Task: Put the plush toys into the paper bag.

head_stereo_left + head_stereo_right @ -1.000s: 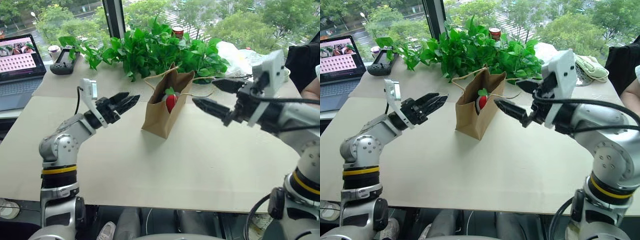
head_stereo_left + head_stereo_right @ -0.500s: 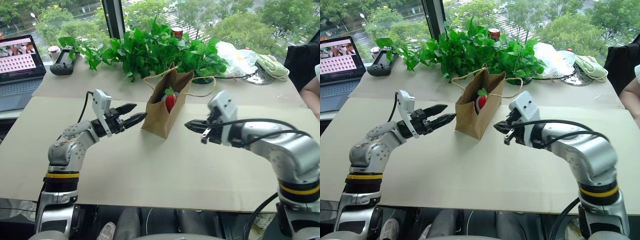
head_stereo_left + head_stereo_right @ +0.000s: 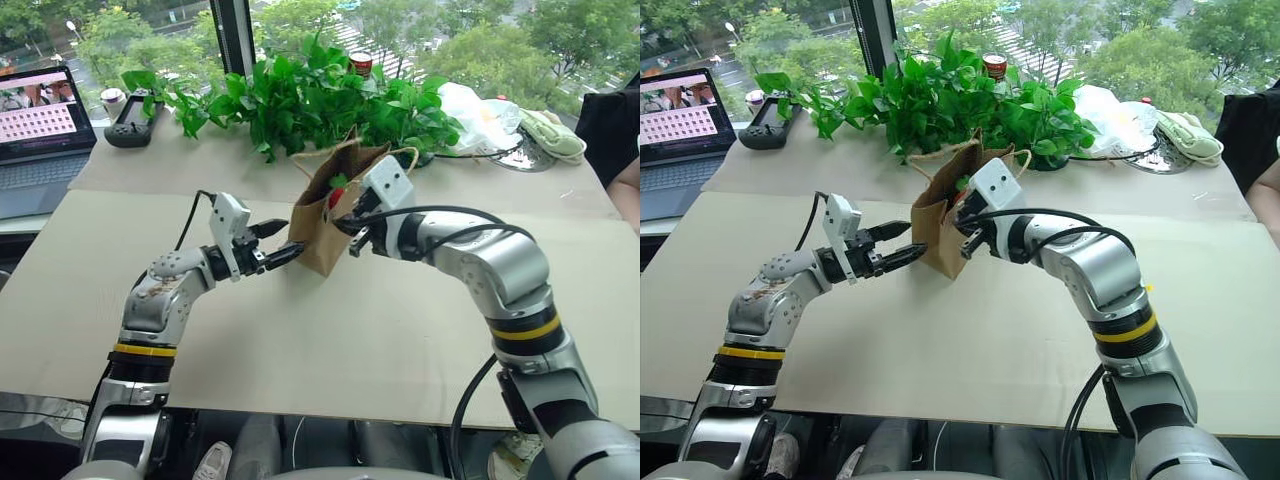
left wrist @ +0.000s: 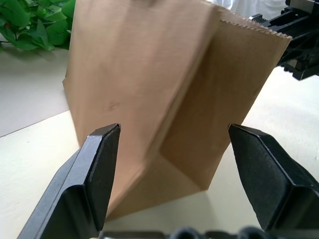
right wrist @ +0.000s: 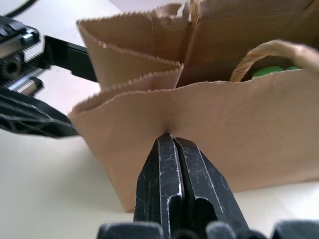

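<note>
**Two grippers at one paper bag**

Beige tabletop (image 3: 300, 360) carries one brown paper bag (image 3: 322, 215) standing upright before a row of green plants (image 3: 300, 95). One red chili toy (image 3: 335, 196) peeks from its mouth. Left gripper (image 3: 283, 243) spreads its jaws just beside the bag's near corner, holding nothing. Right gripper (image 5: 172, 144) is clamped together, tips touching the bag's side panel
</note>
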Robot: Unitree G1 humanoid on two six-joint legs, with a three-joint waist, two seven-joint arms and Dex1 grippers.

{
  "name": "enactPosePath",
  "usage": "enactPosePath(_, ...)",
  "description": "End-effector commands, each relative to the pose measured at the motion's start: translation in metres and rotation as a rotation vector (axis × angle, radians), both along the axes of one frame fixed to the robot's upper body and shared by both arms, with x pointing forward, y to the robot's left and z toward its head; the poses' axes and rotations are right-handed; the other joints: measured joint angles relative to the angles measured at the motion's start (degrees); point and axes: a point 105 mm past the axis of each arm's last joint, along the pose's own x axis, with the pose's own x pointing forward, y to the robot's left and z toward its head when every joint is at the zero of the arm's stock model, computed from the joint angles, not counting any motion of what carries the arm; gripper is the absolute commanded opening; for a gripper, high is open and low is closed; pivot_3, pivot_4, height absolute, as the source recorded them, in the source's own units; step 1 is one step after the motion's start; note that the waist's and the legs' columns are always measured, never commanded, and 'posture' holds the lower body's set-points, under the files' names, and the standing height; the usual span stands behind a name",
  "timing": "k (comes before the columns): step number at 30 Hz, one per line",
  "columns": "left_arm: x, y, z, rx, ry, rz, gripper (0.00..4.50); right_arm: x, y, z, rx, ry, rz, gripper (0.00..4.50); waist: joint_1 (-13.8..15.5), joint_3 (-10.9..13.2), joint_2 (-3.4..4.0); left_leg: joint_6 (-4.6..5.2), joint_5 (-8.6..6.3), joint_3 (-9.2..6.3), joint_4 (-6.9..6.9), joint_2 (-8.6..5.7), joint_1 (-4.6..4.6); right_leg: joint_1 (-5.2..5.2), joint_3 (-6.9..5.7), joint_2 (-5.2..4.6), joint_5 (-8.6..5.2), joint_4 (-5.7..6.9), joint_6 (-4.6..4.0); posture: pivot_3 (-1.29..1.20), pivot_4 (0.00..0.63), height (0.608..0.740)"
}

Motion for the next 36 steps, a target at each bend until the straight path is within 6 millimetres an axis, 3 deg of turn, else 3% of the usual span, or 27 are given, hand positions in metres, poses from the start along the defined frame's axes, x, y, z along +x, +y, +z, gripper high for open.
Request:
enactPosePath(1, -0.003, -0.011, 0.009, -0.009, -0.054, -0.010, 3.71, 0.000, 0.009, 0.020, 0.024, -0.075, 0.020, 0.02, -0.04, 0.00, 0.00, 0.00, 0.00, 0.00, 0.00, 0.00, 0.01, 0.00, 0.00, 0.00, 0.00, 0.02, 0.00, 0.00, 0.150, 0.717)
enactPosePath(13, 0.003, -0.019, 0.001, 0.014, -0.075, 0.080, 3.71, 0.006, 0.015, 0.020, 0.036, -0.078, 0.004, 0.02, -0.11, 0.00, 0.00, 0.00, 0.00, 0.00, 0.00, 0.00, 0.02, 0.00, 0.00, 0.00, 0.00, 0.03, 0.00, 0.00, 0.150, 0.717)
enactPosePath(31, 0.030, -0.033, -0.006, 0.003, -0.114, 0.214, 3.71, 0.005, 0.021, 0.020, 0.048, -0.079, 0.007, 0.02, -0.10, 0.00, 0.00, 0.00, 0.00, -0.01, 0.00, -0.01, 0.02, 0.01, 0.00, 0.00, 0.00, 0.03, 0.00, 0.00, 0.150, 0.717)
enactPosePath(35, 0.029, -0.034, -0.006, -0.001, -0.118, 0.206, 2.70, 0.005, 0.022, 0.021, 0.050, -0.080, 0.005, 0.00, -0.08, 0.00, 0.00, 0.00, 0.00, -0.01, 0.00, -0.01, 0.01, 0.01, 0.00, 0.00, 0.00, 0.03, 0.00, 0.00, 0.150, 0.717)
enactPosePath(36, 0.029, -0.035, -0.006, 0.000, -0.120, 0.205, 2.24, 0.005, 0.022, 0.021, 0.050, -0.081, 0.004, 0.00, -0.09, 0.00, 0.00, 0.00, 0.00, -0.01, 0.00, -0.01, 0.01, 0.01, -0.01, 0.00, 0.00, 0.02, 0.00, 0.00, 0.150, 0.717)
